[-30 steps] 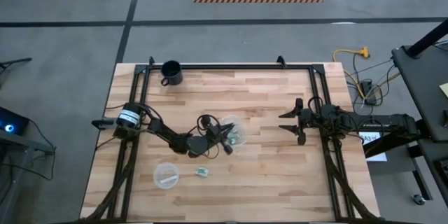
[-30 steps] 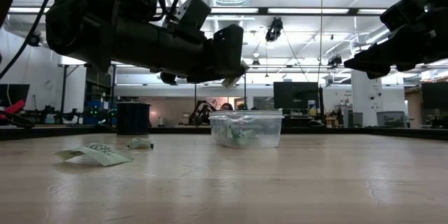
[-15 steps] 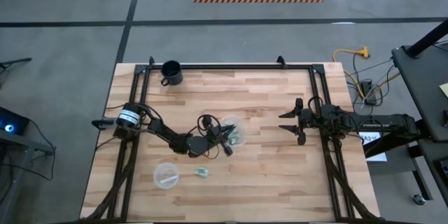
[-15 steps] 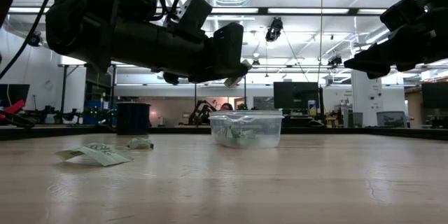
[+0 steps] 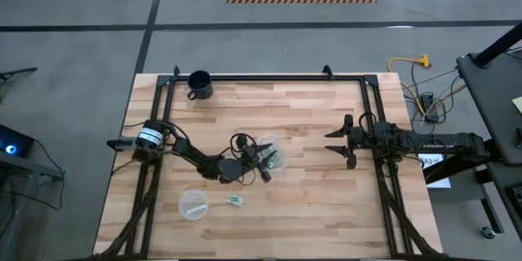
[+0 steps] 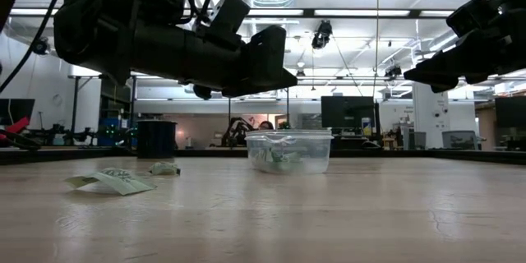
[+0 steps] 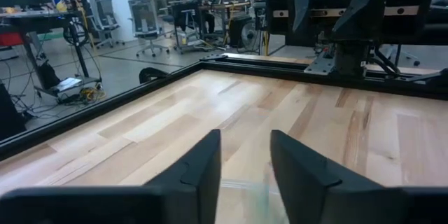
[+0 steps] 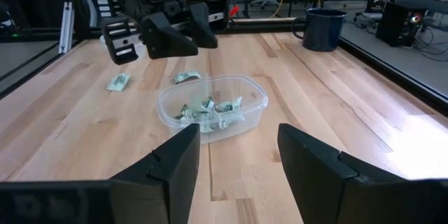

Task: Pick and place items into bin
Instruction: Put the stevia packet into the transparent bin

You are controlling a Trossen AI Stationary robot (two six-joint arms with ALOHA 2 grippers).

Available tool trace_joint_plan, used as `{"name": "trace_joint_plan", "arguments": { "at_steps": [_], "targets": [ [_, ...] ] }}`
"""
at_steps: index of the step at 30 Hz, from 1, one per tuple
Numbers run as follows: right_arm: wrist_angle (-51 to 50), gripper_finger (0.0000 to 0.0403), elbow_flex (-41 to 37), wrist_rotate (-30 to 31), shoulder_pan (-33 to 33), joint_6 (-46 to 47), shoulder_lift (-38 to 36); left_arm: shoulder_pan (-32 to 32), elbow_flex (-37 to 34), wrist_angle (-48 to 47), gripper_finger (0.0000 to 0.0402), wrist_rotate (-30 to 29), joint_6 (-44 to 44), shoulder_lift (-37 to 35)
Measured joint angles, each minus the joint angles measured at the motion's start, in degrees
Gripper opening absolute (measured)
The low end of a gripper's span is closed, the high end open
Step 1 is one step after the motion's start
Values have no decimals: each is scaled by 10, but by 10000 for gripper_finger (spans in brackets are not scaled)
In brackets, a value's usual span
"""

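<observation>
- The left gripper [image 5: 263,158] hangs over the near rim of the tub [image 5: 272,154], fingers parted and, as far as the low view shows, empty; half a second ago a pale piece showed at its tip.
- Wrapped pieces [image 8: 207,108] lie in the tub, mid-table.
- One piece [image 5: 236,201] lies beside the dish [image 5: 194,205].
- The right gripper [image 5: 340,140] waits well right, fingers apart.

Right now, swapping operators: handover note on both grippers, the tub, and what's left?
Left gripper: open, empty, hovering at the rim of the small clear plastic tub.
Right gripper: open, empty, parked over the table's right side.
Done: a cluster of small pale-green and white wrapped pieces lies inside the tub.
Left: one wrapped piece on the wooden table on the near side of the tub, by the flat clear round dish. The right wrist view shows a second loose piece beyond the tub.
</observation>
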Motion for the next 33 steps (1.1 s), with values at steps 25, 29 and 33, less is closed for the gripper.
{"name": "trace_joint_plan", "arguments": {
  "at_steps": [25, 29, 33],
  "targets": [
    [0, 183, 0, 0, 0, -1, 0, 0, 0, -2, 236, 1, 0, 0],
    [0, 183, 0, 0, 0, -1, 0, 0, -1, -6, 236, 0, 8, 0],
    [0, 183, 0, 0, 0, -1, 0, -3, -1, -23, 236, 1, 26, -7]
  ]
}}
